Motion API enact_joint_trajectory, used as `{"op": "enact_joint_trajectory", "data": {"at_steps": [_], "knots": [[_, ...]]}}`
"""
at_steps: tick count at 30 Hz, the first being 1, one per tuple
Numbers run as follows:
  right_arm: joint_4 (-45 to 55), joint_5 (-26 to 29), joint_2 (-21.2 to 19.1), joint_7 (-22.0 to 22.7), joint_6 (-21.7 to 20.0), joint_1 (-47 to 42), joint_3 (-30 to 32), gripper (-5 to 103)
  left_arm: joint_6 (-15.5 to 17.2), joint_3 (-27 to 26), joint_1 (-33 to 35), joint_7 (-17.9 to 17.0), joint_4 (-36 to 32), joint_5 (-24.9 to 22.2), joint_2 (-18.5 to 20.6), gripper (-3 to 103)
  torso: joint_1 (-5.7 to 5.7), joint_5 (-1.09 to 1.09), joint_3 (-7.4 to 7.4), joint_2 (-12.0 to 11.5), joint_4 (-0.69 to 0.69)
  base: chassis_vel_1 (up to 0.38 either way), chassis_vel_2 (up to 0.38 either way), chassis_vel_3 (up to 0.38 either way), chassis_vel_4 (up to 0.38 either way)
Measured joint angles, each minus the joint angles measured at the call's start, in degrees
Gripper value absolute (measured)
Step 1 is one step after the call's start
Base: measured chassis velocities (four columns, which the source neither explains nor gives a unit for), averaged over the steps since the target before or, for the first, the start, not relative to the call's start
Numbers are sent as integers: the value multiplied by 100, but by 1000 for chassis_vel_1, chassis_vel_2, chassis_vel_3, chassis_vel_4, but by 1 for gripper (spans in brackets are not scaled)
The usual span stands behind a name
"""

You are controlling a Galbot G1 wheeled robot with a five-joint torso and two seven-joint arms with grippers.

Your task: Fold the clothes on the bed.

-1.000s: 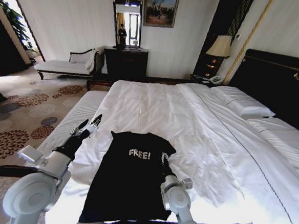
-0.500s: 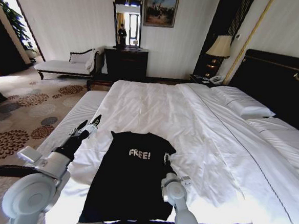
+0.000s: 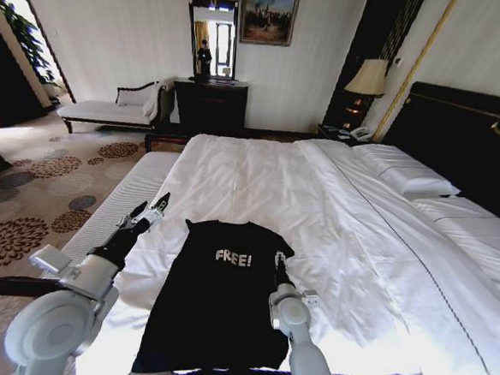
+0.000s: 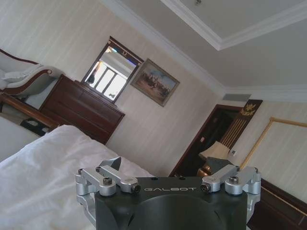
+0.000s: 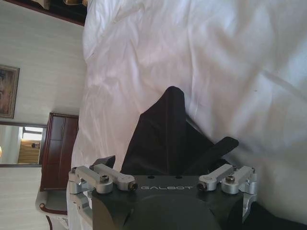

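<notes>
White bed w/ black T-shirt; right gripper jaws spread at shirt edge, left gripper jaws spread.

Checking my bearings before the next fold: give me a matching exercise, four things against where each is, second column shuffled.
Things:
1. T-shirt
2. left gripper
3. right gripper
4. lamp

Places:
a. at the shirt's right shoulder edge
b. beside the headboard, on the nightstand
c. flat on the bed, chest lettering up
d. over the white bedding, left of the shirt

Pairs: 1-c, 2-d, 3-a, 4-b
</notes>
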Motion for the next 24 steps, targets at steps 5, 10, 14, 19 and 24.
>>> {"op": "enact_joint_trajectory", "data": {"at_steps": [5,10,14,19,24], "knots": [[-140,28,1,-3,20,187,224,88,-3,-11,11,0,0,3,-3,100,0,0,0,0,0,0,0,0,0],[-149,85,-90,-3,26,203,407,71,-9,-20,16,0,0,2,-1,100,0,0,0,0,-1,0,0,0,0],[-156,97,-117,-4,28,205,455,54,-10,25,15,0,0,27,-24,100,0,0,0,0,-1,0,0,0,0],[-123,66,-129,-27,27,131,416,37,-10,47,20,1,0,55,-26,100,0,0,0,0,0,0,0,0,0],[-6,4,-144,-85,16,-20,316,21,-17,10,29,2,0,48,-3,100,0,0,-1,0,0,0,0,0,0]]}}
